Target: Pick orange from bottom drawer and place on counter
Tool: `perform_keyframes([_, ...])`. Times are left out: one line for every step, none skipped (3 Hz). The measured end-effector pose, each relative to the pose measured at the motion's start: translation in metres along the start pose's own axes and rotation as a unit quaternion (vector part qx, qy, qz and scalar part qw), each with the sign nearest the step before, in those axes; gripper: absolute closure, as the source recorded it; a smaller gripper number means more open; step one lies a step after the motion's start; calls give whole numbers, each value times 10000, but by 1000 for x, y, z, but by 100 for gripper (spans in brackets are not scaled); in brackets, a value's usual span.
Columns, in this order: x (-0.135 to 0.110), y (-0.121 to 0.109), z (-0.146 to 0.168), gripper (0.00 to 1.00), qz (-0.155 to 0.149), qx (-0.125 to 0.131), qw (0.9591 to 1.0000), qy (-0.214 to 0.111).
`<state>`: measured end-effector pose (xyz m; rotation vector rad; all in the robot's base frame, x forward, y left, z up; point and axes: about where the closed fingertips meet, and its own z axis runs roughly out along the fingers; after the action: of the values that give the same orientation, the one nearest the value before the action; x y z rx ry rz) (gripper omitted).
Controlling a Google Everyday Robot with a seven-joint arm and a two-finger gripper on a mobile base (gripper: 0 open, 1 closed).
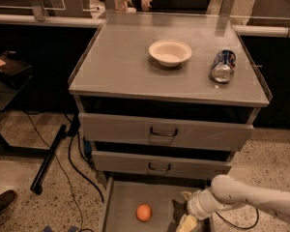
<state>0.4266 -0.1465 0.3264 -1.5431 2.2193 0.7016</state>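
Reaching step: the claw (187, 222) (wide open) hangs over the bottom drawer (123, 199) near the orange (144, 212), which it must next straddle.

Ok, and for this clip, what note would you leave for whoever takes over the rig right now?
The end effector sits low over the right side of the open bottom grey metal drawer tray.
The small round orange fruit lies on the drawer floor, left of the end effector and apart from it.
The flat grey metal counter top holds a white round bowl and a blue drink can on its side.
Done: drawer open.
Left: grasp the orange, lift it, set it on the counter.
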Motion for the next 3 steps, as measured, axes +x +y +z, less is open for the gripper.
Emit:
perform_keyframes([30, 2, 42, 0, 372, -263, 9986, -278])
perform_keyframes([33, 6, 53, 0, 431, -332, 9980, -312])
perform_keyframes([37, 7, 59, 0, 437, -361, 9977, -360])
